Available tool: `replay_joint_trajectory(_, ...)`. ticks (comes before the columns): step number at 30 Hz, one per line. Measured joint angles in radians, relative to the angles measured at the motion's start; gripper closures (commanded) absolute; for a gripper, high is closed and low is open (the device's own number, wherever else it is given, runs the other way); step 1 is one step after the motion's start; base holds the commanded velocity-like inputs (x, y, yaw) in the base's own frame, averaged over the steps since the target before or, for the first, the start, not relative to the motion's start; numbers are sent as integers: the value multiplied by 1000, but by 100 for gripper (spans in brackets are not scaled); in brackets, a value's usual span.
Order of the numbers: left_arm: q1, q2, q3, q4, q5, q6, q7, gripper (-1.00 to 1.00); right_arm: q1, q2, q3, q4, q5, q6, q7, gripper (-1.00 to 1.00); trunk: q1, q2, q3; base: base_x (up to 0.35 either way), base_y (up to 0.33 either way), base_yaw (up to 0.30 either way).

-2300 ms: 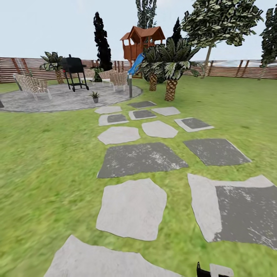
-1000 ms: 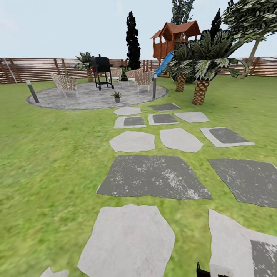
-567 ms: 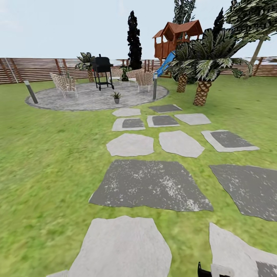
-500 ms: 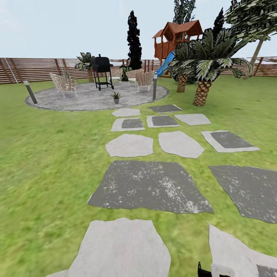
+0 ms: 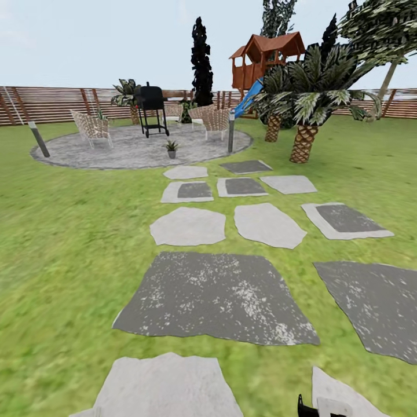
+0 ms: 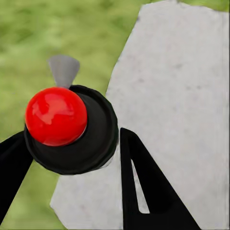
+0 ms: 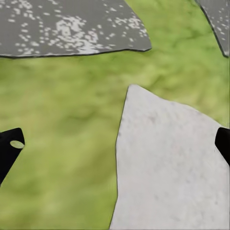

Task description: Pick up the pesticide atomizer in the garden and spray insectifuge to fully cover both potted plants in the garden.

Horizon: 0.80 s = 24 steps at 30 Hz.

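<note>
Head view: lawn (image 5: 63,243) with grey stepping stones (image 5: 215,294) running up the frame's middle to the round paved patio (image 5: 127,152) at upper left. One potted plant (image 5: 171,149) stands on the patio's near edge, centre-upper frame; too small to tell any speckling. Behind it a black grill (image 5: 150,108), wicker chairs (image 5: 90,127), a slatted fence (image 5: 52,104). Palms (image 5: 304,110) and a red playhouse (image 5: 263,55) at upper right.

Left gripper (image 6: 79,158): black fingers (image 6: 143,187) spread, a red-knobbed black round part between them; clamped or not, cannot tell.

Right gripper (image 7: 115,143): fingertips (image 7: 9,148) at opposite frame edges, wide apart, above a pale stone (image 7: 167,172).
</note>
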Motion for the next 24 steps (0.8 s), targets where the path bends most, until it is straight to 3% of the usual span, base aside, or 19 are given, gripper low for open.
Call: replay_joint_trajectory(24,0,1,0,0,0,0,0,100,0,0,0,0,0,0,0,-100,0,0,0,331,-87,0)
